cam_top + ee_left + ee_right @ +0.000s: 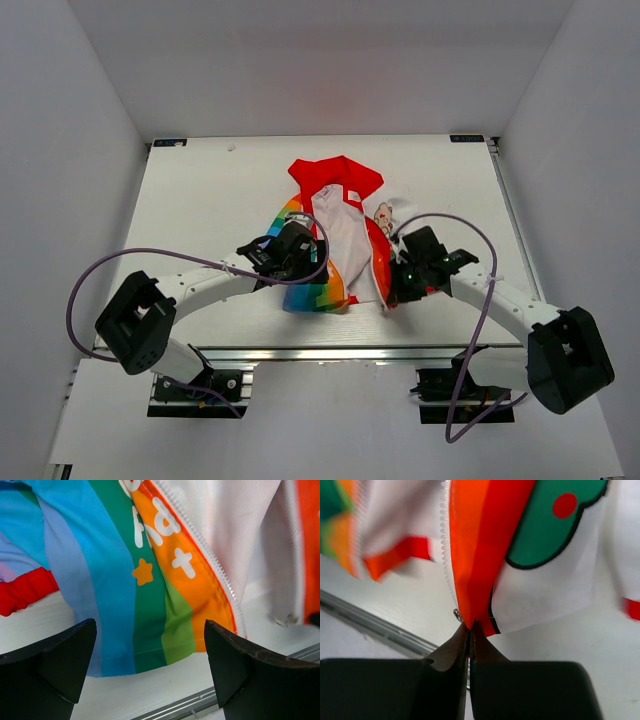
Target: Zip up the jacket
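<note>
The jacket (340, 235) lies open on the table, red hood at the far end, white lining showing in the middle, rainbow stripes on its left panel. My left gripper (300, 285) is open and empty over the left panel's bottom hem (150, 652); the white zipper teeth (215, 565) run along that panel's orange edge. My right gripper (395, 295) is shut on the bottom corner of the right panel's orange hem (472, 622), next to its zipper teeth (446, 545) and a small metal zipper end (456, 614).
The table's near edge, a metal rail (330, 352), runs just below both grippers. Purple cables (110, 265) loop beside each arm. White walls enclose the table on three sides.
</note>
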`<state>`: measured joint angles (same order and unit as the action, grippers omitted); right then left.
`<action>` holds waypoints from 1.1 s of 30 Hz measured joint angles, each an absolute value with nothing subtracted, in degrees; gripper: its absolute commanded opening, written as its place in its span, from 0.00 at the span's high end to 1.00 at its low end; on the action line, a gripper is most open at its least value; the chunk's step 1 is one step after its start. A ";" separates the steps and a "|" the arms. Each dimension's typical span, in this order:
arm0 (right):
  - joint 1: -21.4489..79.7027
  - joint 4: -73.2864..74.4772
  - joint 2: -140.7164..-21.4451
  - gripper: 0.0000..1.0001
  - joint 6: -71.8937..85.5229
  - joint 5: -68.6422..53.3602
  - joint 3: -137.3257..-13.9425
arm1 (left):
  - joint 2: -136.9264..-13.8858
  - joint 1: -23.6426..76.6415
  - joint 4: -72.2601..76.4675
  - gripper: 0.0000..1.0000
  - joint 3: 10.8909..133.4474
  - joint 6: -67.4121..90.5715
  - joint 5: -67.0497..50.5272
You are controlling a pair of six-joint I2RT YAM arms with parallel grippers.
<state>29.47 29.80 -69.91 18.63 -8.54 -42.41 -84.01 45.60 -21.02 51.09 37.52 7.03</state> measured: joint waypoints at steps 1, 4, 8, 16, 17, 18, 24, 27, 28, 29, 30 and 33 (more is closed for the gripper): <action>29.71 30.13 -69.69 0.98 18.59 -9.87 -40.14 | -84.03 45.58 -20.95 0.03 51.09 37.41 6.98; 29.95 30.35 -70.41 0.91 18.76 -11.20 -36.36 | -84.16 45.54 -20.86 0.03 51.09 37.23 6.76; 30.26 29.87 -71.92 0.56 18.81 -11.07 -35.75 | -84.25 45.54 -20.75 0.03 51.07 36.97 6.50; 33.36 29.89 -68.51 0.49 18.72 -7.44 -36.03 | -84.29 45.54 -20.75 0.03 51.07 36.82 5.89; 34.15 29.93 -68.10 0.48 18.83 -6.63 -36.25 | -84.29 45.52 -20.75 0.03 51.07 36.82 5.78; 34.96 29.87 -67.90 0.48 18.90 -5.80 -36.47 | -84.29 45.50 -20.75 0.03 51.05 36.82 5.58; 38.98 29.93 -69.63 0.48 19.35 -1.26 -37.65 | -84.09 45.50 -20.64 0.03 49.98 36.84 5.19; 40.64 29.89 -72.05 0.56 20.21 1.61 -37.95 | -83.88 45.50 -20.95 0.03 49.21 36.86 5.10; 41.08 29.91 -72.69 0.61 20.51 2.31 -37.95 | -83.77 45.50 -21.02 0.03 49.10 36.86 5.10; 41.39 29.95 -73.17 0.62 20.67 2.92 -37.95 | -83.66 45.50 -21.02 0.03 49.10 36.86 5.10; 41.60 29.91 -73.52 0.62 20.95 3.25 -37.95 | -83.53 45.50 -20.97 0.03 49.10 36.86 5.10; 41.93 29.74 -73.84 0.61 21.67 3.92 -37.89 | -82.91 45.50 -20.97 0.03 49.10 36.88 5.10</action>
